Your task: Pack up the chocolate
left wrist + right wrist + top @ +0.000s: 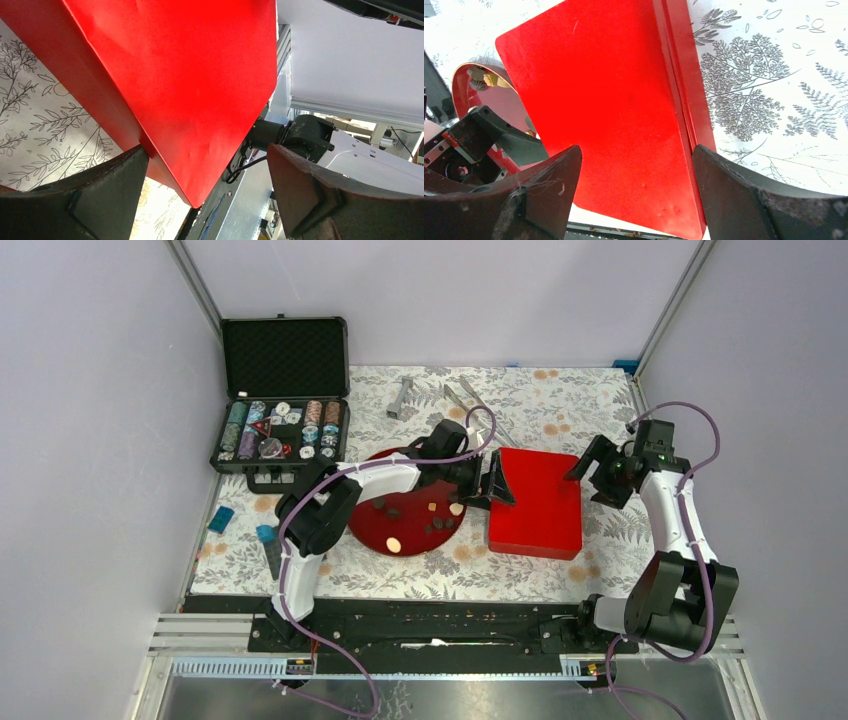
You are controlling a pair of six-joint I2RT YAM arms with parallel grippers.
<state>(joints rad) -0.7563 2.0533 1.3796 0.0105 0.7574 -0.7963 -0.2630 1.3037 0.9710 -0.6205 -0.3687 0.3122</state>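
Several tiny chocolate pieces (393, 511), mostly dark brown with a few tan or cream, lie on a round red plate (372, 530). To its right is a closed red box (535, 502). My left gripper (495, 485) is open at the box's left edge. In the left wrist view the red box (190, 75) fills the space above my open, empty gripper (207, 185). My right gripper (592, 462) is open at the box's far right corner. In the right wrist view the gripper (636, 190) is open over the box (614, 100), with the plate (461, 87) and several pieces (486, 79) beyond it.
An open black case of poker chips (283, 425) stands at the back left. Blue and dark toy bricks (221, 519) lie at the left edge. Metal tongs (465, 395) and a grey tool (400, 398) lie at the back. White walls enclose the table.
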